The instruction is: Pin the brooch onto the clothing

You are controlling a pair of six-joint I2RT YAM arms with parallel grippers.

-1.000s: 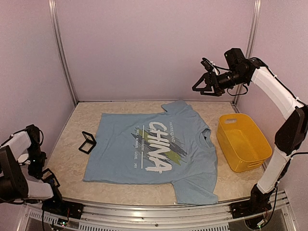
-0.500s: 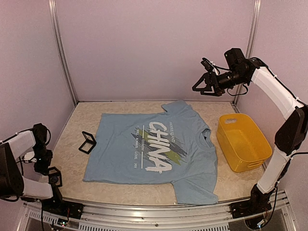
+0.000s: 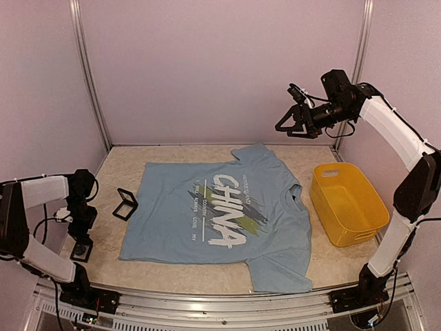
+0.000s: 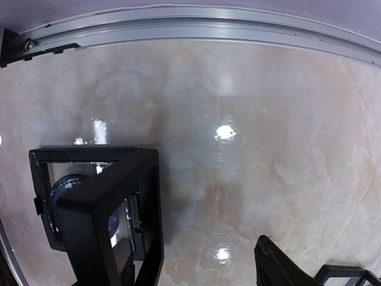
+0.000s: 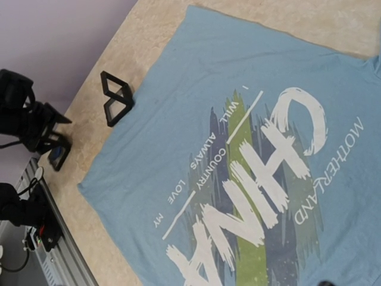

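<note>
Brooch: one seen, the brooch (image 4: 64, 189), a dark blue disc. It lies inside the near case (image 3: 81, 249), partly hidden by the raised lid.
Brooch position: near-left part of the table (image 3: 117, 165), left of the shirt (image 3: 172, 227) and not touching it.
Shirt: one, light blue, spread flat with the print up and the collar toward the right. No brooch on it.
Left gripper: the left gripper (image 3: 81, 238) points down directly over the near case.
Left gripper opening: moderately wide. One finger (image 4: 280, 269) shows in the wrist view, clear of the case, with bare table between them. The other finger cannot be told apart from the black lid. No grip visible.
Right gripper: the right gripper (image 3: 287, 130) is raised high over the far right of the table, above the shirt and the basket (image 3: 358, 221).
Right gripper opening: jaws spread wide, holding and touching nothing.
Cases: two, black and square-framed, both open. The far case (image 3: 125, 204) stands just beside the shirt's left edge.
Basket: one, yellow, just right of the collar.
Arms: two.
</note>
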